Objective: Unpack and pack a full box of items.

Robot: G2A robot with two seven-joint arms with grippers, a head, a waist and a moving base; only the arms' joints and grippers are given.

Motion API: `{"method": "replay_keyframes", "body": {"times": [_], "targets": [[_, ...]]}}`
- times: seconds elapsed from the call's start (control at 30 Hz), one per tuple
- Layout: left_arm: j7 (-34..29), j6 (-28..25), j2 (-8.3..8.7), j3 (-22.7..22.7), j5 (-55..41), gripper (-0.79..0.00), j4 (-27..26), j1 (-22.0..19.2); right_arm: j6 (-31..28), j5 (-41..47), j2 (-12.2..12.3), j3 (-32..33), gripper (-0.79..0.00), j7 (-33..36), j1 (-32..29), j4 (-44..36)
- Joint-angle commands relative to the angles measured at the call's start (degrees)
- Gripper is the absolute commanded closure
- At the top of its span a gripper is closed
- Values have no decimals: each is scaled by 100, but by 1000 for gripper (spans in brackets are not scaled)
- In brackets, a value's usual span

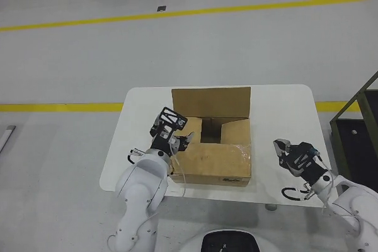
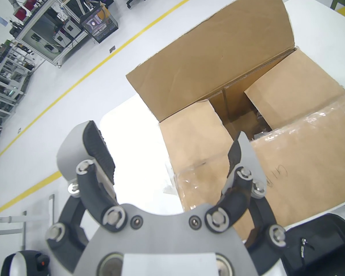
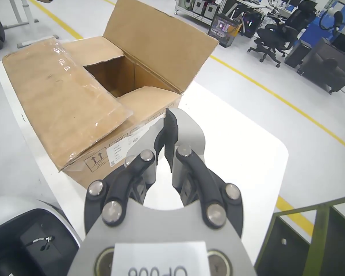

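Note:
A brown cardboard box [image 1: 214,154] sits mid-table with its far flap standing up, the side flaps folded in and a taped near flap lying partly over the top; a dark gap stays between them. The box [image 2: 276,156] interior is mostly hidden in the left wrist view. My left gripper [image 1: 175,129] hovers open over the middle of the box's left edge, and the left gripper [image 2: 166,142] holds nothing. My right gripper [image 1: 279,150] rests shut over the table to the right of the box [image 3: 74,96]; the right gripper [image 3: 167,122] has nothing between its fingers.
The white table [image 1: 283,107] has bare surface right of the box and a narrow strip on the left. A dark green metal frame [image 1: 365,126] stands just past the table's right edge. Yellow floor lines run behind the table.

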Motion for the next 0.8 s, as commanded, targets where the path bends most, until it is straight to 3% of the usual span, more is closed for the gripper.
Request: {"method": "replay_keyframes", "body": {"times": [0.0, 0.07, 0.1, 0.17, 0.23, 0.27, 0.33, 0.37, 0.5, 0.77], "targets": [[14, 110, 11, -64, -187, -785, -167, 215, 0, -1, 0, 0, 0, 0, 0, 0], [44, 180, 18, -73, -290, -785, -209, 335, -3, 45, -2, -14, 0, 1, -11, 29], [56, 186, 19, -70, -317, -785, -214, 355, -62, 472, -12, -66, 0, -13, -4, 197], [56, 186, 19, -70, -317, -785, -214, 355, -145, 671, 7, -54, 0, 325, 149, 342], [56, 186, 19, -70, -317, -785, -214, 355, -290, 1187, 12, -81, -249, 460, 378, 485], [56, 186, 19, -70, -317, -785, -214, 355, -423, 1402, 21, -114, -280, 623, 500, 578], [56, 186, 19, -70, -317, -785, -214, 355, -474, 1410, 48, -155, -271, 993, 783, 687], [56, 186, 19, -70, -317, -785, -214, 355, -542, 1452, 53, -250, -317, 1119, 918, 769], [56, 186, 19, -70, -317, -785, -214, 355, -642, 1384, 73, -569, -360, 1417, 1408, 1150], [56, 186, 19, -70, -317, -785, -214, 355, -799, 1452, 97, -1027, -369, 1629, 1916, 1720]]}}
